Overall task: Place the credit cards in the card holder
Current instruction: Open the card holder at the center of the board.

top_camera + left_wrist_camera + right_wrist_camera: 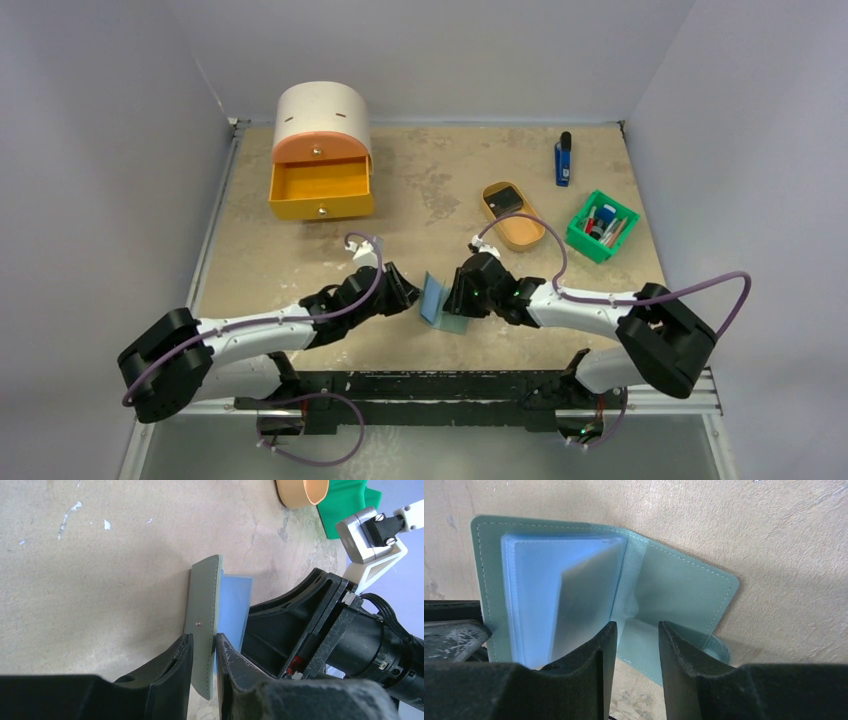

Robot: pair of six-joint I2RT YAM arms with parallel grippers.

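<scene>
Spreading the card holder [437,303] between two arms at the near middle of the surface [430,180], the robot readies the wallet for loading. The left pincer [204,639] is closed narrow on the grey-green outer cover, near the snap stud, standing that flap on edge so the wallet cannot fall shut. The right pincer [637,625] hovers low over the opposite flap, its jaws moderately parted with nothing between them. It appears placed to press or steady that side, though whether its fingers touch the flap cannot be told.

Between the two covers the blue-grey pockets [554,590] fan open, one clear leaf standing off the stack, and no card shows in any of them. The credit cards [504,199] lie well apart from the holder, showing as a dark rectangle in the tan oval tray [530,240] toward the far right. How many are stacked there cannot be made out.

Just beside the tray sits a green bin [585,240] of small items, with a blue-and-black stick [564,158] beyond it. A drawer chest [320,150], its yellow drawer pulled out, stands at the far left.

With both pincers at the wallet, the task looks barely begun. One arm would likely have to leave to fetch a card while the other holds a pocket mouth within reach.
</scene>
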